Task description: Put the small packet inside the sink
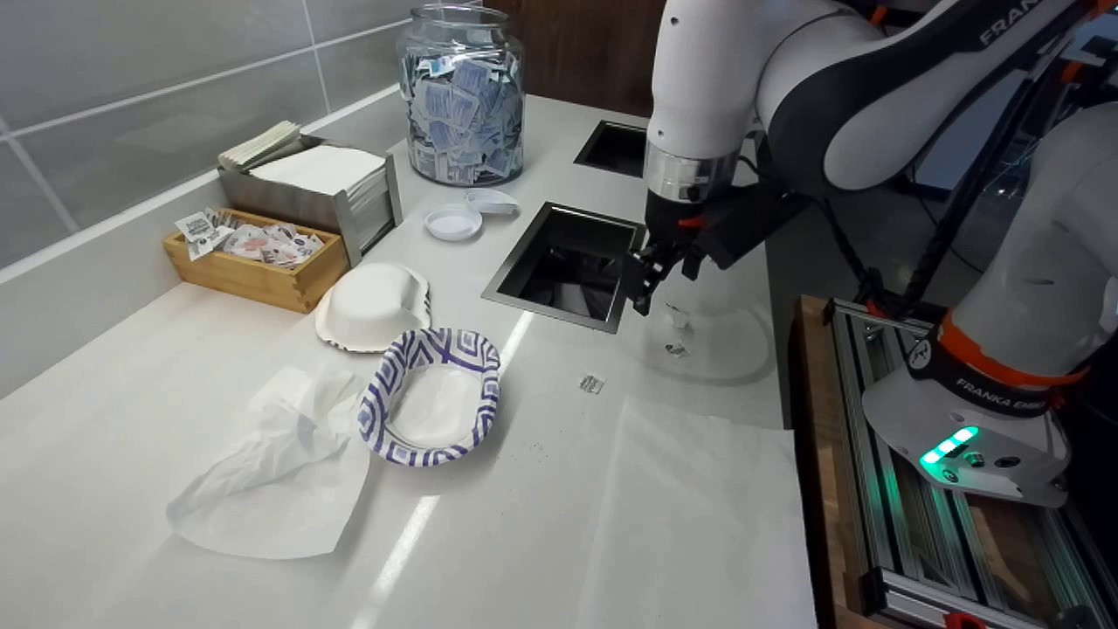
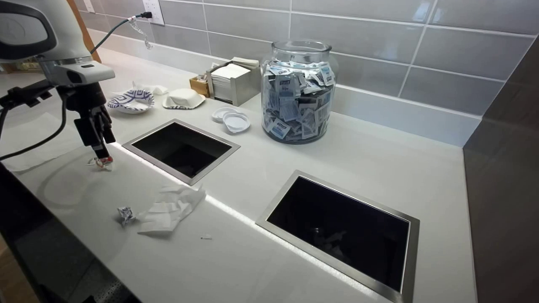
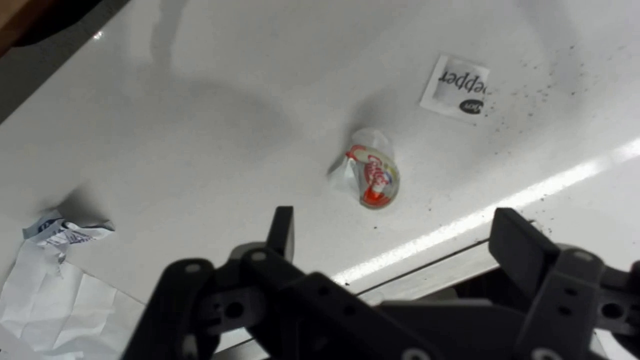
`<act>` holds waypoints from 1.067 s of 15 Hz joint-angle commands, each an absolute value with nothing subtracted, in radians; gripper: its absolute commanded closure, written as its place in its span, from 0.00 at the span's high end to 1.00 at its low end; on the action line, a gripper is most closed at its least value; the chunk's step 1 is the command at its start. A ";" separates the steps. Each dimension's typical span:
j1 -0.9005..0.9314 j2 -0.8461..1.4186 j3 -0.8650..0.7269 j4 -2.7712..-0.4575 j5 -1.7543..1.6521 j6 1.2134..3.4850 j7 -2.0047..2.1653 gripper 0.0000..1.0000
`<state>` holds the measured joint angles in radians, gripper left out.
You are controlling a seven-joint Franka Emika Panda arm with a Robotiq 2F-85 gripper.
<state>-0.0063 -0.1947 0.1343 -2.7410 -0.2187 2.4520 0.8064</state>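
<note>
The small packet is whitish with red print and looks rounded, with a torn, peeled flap. It lies on the counter in the wrist view [image 3: 377, 180] and in both exterior views [image 1: 677, 316] [image 2: 104, 163]. My gripper is open and empty in the wrist view [image 3: 393, 214]. The packet shows between and beyond the fingertips, apart from them. In both exterior views the gripper [image 1: 665, 286] [image 2: 105, 149] hangs pointing down close above the packet. The sink, a dark square opening with a metal rim [image 1: 550, 313] [image 2: 215, 165], lies beside the gripper; its rim [image 3: 425, 276] crosses under the fingers.
A pepper packet [image 3: 456, 87] lies beside the small packet, and another pale scrap [image 1: 591, 383] farther off. Crumpled paper [image 2: 168, 212] and a crumpled scrap [image 2: 125, 214] lie nearby. A second opening [image 2: 278, 196], a patterned bowl [image 1: 487, 384] and a glass jar [image 1: 467, 114] are around.
</note>
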 commanded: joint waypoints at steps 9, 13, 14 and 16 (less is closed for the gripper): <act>0.005 -0.141 0.126 -2.749 -0.140 2.496 0.789 1.00; 0.004 -0.119 0.119 -2.748 -0.131 2.530 0.785 0.88; 0.003 -0.114 0.117 -2.748 -0.130 2.536 0.784 0.74; 0.004 -0.106 0.114 -2.748 -0.130 2.549 0.783 0.60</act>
